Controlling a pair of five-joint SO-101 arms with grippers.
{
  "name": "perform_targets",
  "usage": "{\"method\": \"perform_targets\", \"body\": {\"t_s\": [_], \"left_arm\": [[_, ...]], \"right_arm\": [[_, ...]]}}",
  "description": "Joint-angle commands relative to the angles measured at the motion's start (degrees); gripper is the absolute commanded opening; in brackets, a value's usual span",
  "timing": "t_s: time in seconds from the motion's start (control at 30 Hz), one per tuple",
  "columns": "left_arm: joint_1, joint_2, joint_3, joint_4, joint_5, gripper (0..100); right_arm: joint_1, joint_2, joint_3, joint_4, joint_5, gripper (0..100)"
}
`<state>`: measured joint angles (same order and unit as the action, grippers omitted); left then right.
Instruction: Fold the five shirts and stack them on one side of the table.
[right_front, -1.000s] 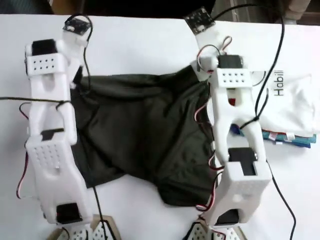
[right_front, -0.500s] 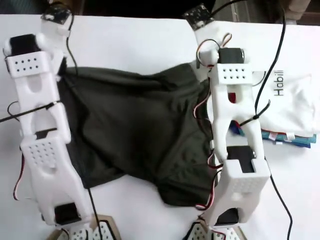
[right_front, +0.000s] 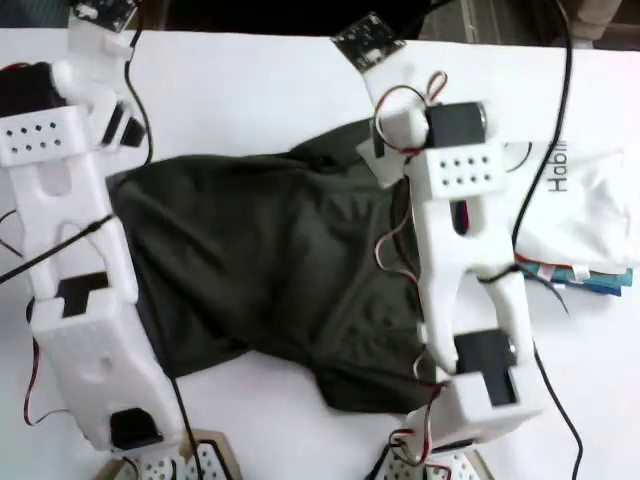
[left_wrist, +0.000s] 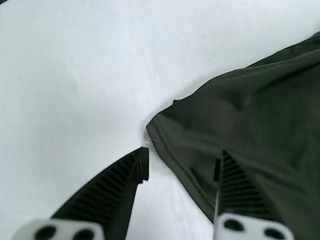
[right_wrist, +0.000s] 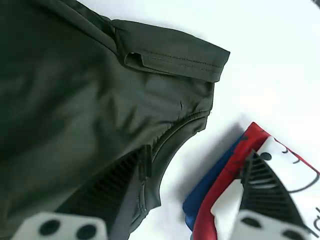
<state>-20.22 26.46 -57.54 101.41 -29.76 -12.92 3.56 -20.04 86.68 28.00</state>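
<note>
Overhead, the white table (right_front: 270, 80) is carrying a crumpled dark green shirt (right_front: 270, 260). Folded shirts (right_front: 590, 220) are sitting stacked just right of it. The left gripper (left_wrist: 182, 160) and right gripper (right_wrist: 199, 155) are hovering, fingers spread, over its far edges.

L arm (right_front: 70, 260) and R arm (right_front: 460, 230): links are made of white plastic, blocky, w/ forked sections. Hole grids (right_front: 462, 170) in a dot pattern are set into the upper shells. Black servo blocks (right_front: 485, 355) are seated at the joints. Red/white/black wire bundles (right_front: 393, 245) are routed along R arm; a thin black cable (right_front: 75, 238) is run across L arm. A dark circuit board (right_front: 366, 40) is fitted at each wrist. L gripper (left_wrist: 181, 167) and R gripper (right_wrist: 197, 165): black ribbed fingers (left_wrist: 117, 190) on white bases w/ round holes.
</note>
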Motion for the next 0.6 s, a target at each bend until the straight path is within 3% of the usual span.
{"method": "perform_targets", "body": {"t_s": [0.0,0.37,0.57], "left_arm": [[-1.0,-4.3,3.0,1.1,-0.7,24],[7.1,-29.5,50.9,-0.5,-2.5,17],[8.1,-45.7,83.6,-10.0,-6.1,17]], "right_arm": [[-0.7,-10.2,8.4,0.1,0.0,29.5],[-0.1,-40.2,58.4,-19.9,5.6,29.4],[-0.1,-44.8,71.3,-22.1,6.2,29.4]]}}
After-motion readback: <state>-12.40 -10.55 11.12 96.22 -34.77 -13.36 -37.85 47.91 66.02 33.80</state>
